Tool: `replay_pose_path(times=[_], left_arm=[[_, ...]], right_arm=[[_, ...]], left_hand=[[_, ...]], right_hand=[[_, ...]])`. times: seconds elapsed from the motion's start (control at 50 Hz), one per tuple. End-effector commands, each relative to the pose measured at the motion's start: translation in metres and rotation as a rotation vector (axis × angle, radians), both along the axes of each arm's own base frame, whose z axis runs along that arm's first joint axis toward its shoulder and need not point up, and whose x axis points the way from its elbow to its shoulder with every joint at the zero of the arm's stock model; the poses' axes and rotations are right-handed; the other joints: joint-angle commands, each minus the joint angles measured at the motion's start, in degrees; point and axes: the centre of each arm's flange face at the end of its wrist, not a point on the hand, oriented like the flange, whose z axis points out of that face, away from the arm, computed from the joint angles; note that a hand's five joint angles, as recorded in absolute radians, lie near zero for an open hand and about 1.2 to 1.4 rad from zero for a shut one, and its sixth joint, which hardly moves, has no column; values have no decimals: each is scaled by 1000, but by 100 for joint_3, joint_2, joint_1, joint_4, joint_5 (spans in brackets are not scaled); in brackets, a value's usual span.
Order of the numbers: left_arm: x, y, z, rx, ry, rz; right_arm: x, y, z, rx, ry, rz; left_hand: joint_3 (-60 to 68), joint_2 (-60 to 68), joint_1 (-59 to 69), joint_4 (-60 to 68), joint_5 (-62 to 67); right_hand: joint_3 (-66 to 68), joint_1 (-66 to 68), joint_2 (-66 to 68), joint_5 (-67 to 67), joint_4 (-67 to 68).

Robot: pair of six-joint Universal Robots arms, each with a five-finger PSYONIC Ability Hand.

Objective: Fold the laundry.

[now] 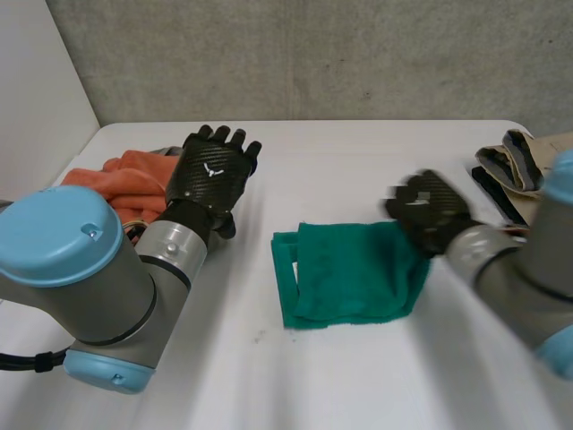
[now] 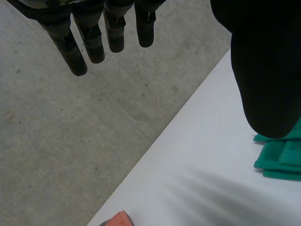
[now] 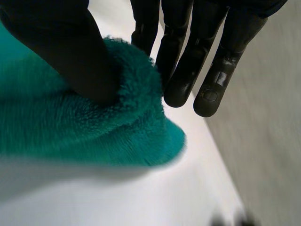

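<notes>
Pinching the far right corner of the green towel between its thumb and straight fingers, the right hand holds that corner bunched, while the rest of the towel lies folded near the middle of the white table. Left of the towel and apart from it, the left hand is raised with straight fingers, holding nothing. An orange cloth lies farther left of the towel, and a beige-and-dark garment lies to its right.

L hand raised, fingers straight; R hand pinches green cloth betw. thumb & fingers.
</notes>
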Motion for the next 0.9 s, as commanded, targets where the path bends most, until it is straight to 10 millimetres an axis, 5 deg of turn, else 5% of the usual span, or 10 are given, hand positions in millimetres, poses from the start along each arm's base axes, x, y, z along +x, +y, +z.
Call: replay_pose_path(times=[0.02,0.06,0.14,0.2,0.3,0.4,0.5,0.6,0.74,0.9], left_arm=[[1,0,2,-3,12,3],[0,0,2,1,19,2],[-2,1,4,7,43,1],[-3,0,7,11,69,6],[-16,4,20,24,155,-30],[-36,18,13,117,188,-89],[-53,30,-5,250,172,-128],[-61,26,-45,404,97,-100],[-53,18,-82,483,-13,33],[-49,17,-87,494,-41,48]], right_arm=[[72,74,-33,52,20,346],[77,83,-43,73,33,377],[76,77,-37,89,-9,340],[73,69,-24,122,-92,283],[23,5,19,233,-415,-26],[-3,-19,25,407,-603,-154],[-1,-23,0,582,-543,-173],[5,-30,-23,636,-457,-178],[8,-40,-54,665,-385,-190],[4,-46,-58,564,-260,-222]], left_hand=[[-193,-164,-100,-158,-274],[-193,-164,-100,-158,-274],[-193,-164,-100,-158,-274],[-193,-164,-100,-158,-274],[-122,-93,-29,-86,-203],[-37,-8,56,-2,-118],[-3,26,89,32,-85],[30,59,122,65,-51],[47,76,140,82,-34],[14,43,106,49,-68]], right_hand=[[1216,2563,1342,1375,1195],[922,2270,1048,1081,901],[-5784,-4437,-5658,-5625,-5805],[-5784,-4437,-5658,-5625,-5805],[-5784,-4437,-5658,-5625,-5805],[-5784,-4437,-5658,-5625,-5805],[-5784,-4437,-5658,-5625,-5805],[-5784,-4437,-5658,-5625,-5805],[-5784,-4437,-5658,-5625,-5805],[-5784,-4437,-5658,-5625,-5805]])
